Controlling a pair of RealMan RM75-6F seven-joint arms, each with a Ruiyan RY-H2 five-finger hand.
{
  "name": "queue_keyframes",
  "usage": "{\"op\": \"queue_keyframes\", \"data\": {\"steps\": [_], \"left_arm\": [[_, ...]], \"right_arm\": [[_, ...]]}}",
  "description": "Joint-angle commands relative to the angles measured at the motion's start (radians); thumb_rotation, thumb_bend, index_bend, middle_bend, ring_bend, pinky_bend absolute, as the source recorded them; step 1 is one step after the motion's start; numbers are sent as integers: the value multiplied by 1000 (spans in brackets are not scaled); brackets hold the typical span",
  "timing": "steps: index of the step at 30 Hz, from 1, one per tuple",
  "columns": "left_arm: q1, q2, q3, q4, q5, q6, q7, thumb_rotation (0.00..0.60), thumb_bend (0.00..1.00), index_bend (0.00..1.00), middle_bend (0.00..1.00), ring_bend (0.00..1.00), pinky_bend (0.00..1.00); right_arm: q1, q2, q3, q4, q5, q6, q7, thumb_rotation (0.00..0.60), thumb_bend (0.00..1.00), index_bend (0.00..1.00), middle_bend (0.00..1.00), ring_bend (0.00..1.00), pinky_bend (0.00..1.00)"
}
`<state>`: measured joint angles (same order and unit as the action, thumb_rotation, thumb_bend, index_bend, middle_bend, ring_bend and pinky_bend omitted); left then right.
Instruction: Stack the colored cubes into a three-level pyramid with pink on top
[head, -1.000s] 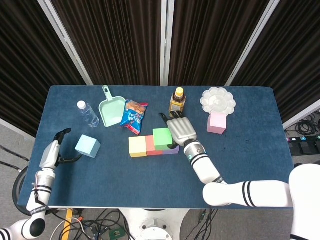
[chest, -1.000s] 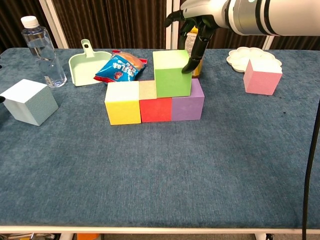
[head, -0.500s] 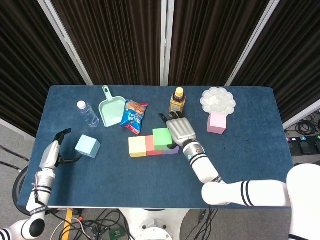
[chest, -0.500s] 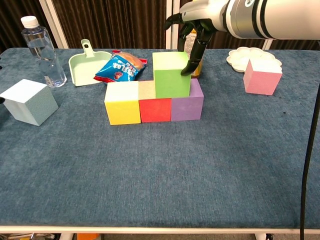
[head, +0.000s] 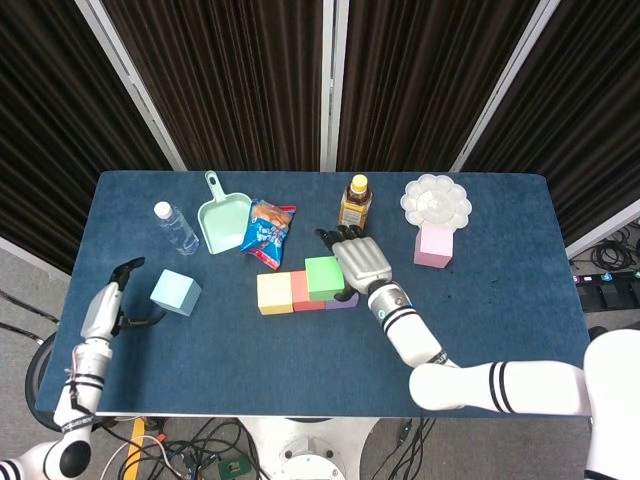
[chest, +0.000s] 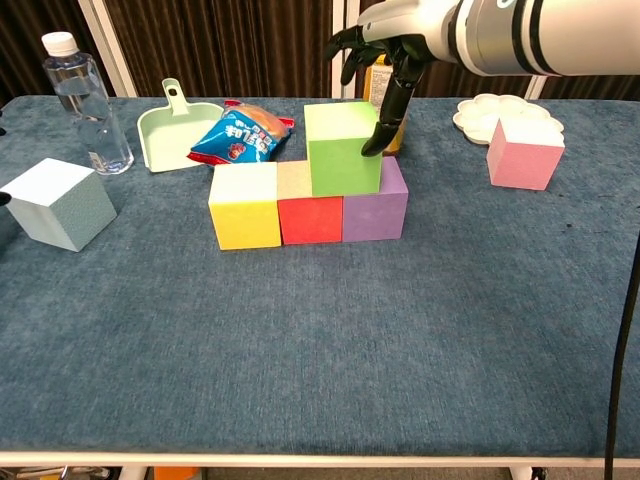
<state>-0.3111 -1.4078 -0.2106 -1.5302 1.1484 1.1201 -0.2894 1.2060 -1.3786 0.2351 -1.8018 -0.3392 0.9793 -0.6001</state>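
Note:
A yellow cube (chest: 244, 205), a red cube (chest: 310, 220) and a purple cube (chest: 375, 212) stand in a row at the table's middle. On top sits a green cube (chest: 342, 148), straddling the red and purple ones. My right hand (chest: 385, 50) hovers just behind and right of it, fingers spread, with one fingertip (chest: 374, 146) touching the green cube's right side. The pink cube (chest: 524, 153) stands apart at the right, the light blue cube (chest: 58, 203) at the left. My left hand (head: 115, 300) hovers empty at the table's left edge, left of the light blue cube (head: 175, 292).
Behind the row lie a mint dustpan (chest: 172, 128) and a snack bag (chest: 240, 132). A water bottle (chest: 85, 100) stands back left, an amber bottle (head: 355, 203) behind my right hand, and a white palette (chest: 490, 112) behind the pink cube.
The green cube has barely moved on the row. My right hand's fingers have spread a little while one stays at the cube's right side. The left hand has moved only slightly.

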Motion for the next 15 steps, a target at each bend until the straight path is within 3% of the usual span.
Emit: {"op": "queue_keyframes", "data": {"steps": [1, 8, 15], "left_arm": [[4, -8, 11, -20, 5, 15, 30, 600, 99, 99, 110, 0, 133], [-11, -46, 19, -43, -31, 13, 129, 600, 66, 81, 105, 0, 130], [-43, -83, 2, 17, -17, 8, 149, 600, 64, 75, 63, 0, 129]], "right_arm": [[-12, 16, 4, -16, -19, 2, 18, 600, 4, 0, 87, 0, 0], [-107, 95, 54, -105, -198, 66, 159, 600, 1, 0, 36, 0, 0], [-228, 218, 45, -183, -340, 80, 280, 600, 0, 0, 31, 0, 0]]}}
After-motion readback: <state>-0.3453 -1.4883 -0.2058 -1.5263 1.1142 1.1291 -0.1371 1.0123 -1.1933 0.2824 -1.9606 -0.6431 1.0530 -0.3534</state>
